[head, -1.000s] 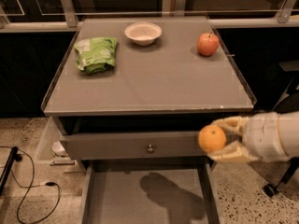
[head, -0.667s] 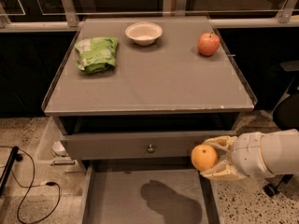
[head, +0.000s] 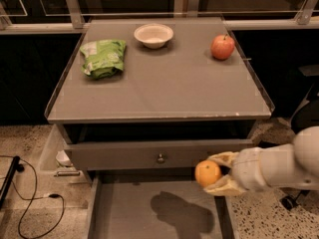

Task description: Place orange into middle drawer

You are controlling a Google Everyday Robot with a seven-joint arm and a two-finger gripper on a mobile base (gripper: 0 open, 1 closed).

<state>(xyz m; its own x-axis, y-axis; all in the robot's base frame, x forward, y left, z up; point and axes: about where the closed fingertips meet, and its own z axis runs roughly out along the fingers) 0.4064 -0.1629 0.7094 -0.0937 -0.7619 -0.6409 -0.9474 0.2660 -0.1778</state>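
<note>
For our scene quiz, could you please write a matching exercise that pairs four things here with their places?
Things: 1 orange; 2 apple; 3 bowl; 4 green bag.
Places: A tabletop, back right; B in the gripper, over the right side of the open middle drawer; C tabletop, left; D tabletop, back centre.
Pairs: 1-B, 2-A, 3-D, 4-C.

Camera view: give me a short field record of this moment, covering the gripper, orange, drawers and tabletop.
gripper: lower right, shut on the orange
orange: held in the air over the right side of the middle drawer, not yet set down
middle drawer: pulled open, a shadow on its floor
drawer above: grey front with a round knob
tabletop: red apple back right, bowl back centre, green bag back left
task status: orange not yet in the drawer
</note>
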